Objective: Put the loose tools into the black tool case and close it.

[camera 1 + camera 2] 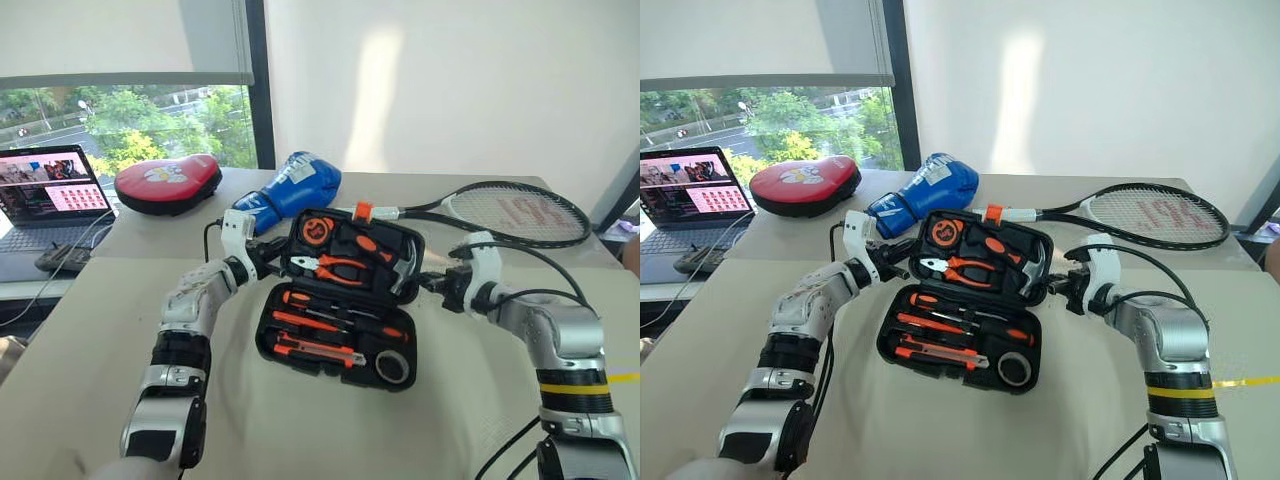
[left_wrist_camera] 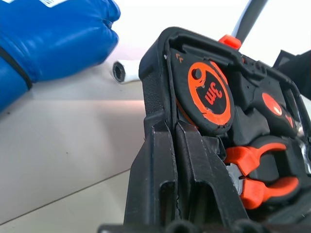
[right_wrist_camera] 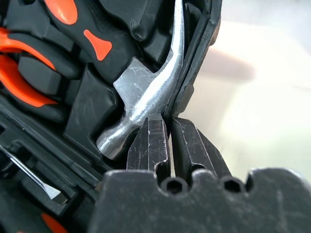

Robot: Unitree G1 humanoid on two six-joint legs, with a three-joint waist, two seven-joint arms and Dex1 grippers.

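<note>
The black tool case [image 1: 268,338] lies open on the table, its lid [image 1: 412,243] tilted up at the far side. Screwdrivers [image 1: 335,318], an orange-black utility knife [image 1: 320,350] and a round black roll [image 1: 392,367] sit in the near half. The lid holds pliers [image 1: 340,268], a hammer [image 3: 146,92] and a round tape measure [image 2: 209,94]. My left gripper [image 1: 272,258] is shut on the lid's left rim, seen close in the left wrist view [image 2: 176,145]. At the lid's right rim, beside the hammer head, my right gripper [image 3: 170,131] is shut on the edge.
A blue boxing glove [image 1: 290,190] and a red pad [image 1: 167,182] lie behind the case. A racket [image 1: 500,212] stretches to the far right. An open laptop [image 1: 45,195] stands on the lower desk at the left. Bare tabletop lies in front of the case.
</note>
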